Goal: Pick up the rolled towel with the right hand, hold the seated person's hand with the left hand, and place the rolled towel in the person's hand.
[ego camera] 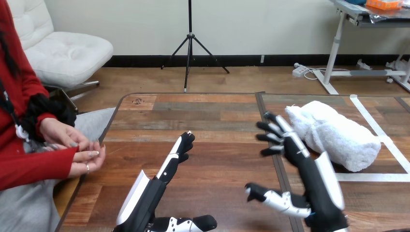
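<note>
Lying on table point(217, 113), rolled towel point(334, 134) is seen just beside R hand point(315, 178), splayed wide. L hand point(153, 189) is held straight-fingered.

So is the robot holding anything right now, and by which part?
Nothing is held. The right hand, fingers spread, is beside the rolled towel, not closed on it; the left hand, fingers straight, is apart from the person's hands.

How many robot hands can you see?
2. The left hand is open, reaching out over the middle of the wooden table. The right hand is open too, close beside the rolled towel at the view's right.
</note>
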Controlling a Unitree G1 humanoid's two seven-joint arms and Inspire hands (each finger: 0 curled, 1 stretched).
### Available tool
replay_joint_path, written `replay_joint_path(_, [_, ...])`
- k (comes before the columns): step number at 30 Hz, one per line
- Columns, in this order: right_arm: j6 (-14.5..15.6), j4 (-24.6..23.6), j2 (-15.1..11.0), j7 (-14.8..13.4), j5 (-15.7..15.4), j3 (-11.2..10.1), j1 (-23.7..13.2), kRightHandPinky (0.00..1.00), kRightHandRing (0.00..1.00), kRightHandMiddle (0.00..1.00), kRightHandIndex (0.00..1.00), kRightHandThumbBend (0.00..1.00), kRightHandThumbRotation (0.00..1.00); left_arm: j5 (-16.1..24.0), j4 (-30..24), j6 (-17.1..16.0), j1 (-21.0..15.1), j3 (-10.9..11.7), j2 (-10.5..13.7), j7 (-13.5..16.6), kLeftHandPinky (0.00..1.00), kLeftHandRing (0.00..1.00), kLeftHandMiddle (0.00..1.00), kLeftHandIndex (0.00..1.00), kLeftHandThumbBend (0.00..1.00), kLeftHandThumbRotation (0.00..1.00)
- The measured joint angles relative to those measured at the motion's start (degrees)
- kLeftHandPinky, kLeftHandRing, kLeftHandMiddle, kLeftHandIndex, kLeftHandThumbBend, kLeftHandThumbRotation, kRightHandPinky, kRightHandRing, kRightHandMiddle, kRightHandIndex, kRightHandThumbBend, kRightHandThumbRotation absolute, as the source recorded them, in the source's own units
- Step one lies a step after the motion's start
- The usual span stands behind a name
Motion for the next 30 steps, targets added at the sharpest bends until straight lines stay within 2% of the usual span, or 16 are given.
replay_joint_path(9, [3.0, -3.1, -0.8, -3.0, -1.9, -3.5, -0.4, 0.64, 0.76, 0.83, 0.90, 1.00, 0.62, 0.0, 0.0, 0.3, 0.0, 0.0, -0.1, -0.1, 0.92, 0.96, 0.98, 1.00, 1.00, 0.67])
replay_joint_path(20, [8.3, -6.9, -3.8, -3.3, -1.7, -6.6, -2.7, 0.68, 0.80, 0.85, 0.90, 1.00, 0.60, 0.0, 0.0, 0.4, 0.0, -0.1, -0.3, -0.4, 0.93, 0.96, 0.98, 1.00, 1.00, 0.67])
replay_joint_path(30, [13.7, -10.7, -5.7, -2.7, -0.5, -8.1, -5.3, 0.72, 0.82, 0.86, 0.91, 1.00, 0.60, 0.0, 0.0, 0.4, 0.0, -0.1, -1.0, -0.5, 0.92, 0.95, 0.98, 1.00, 1.00, 0.67])
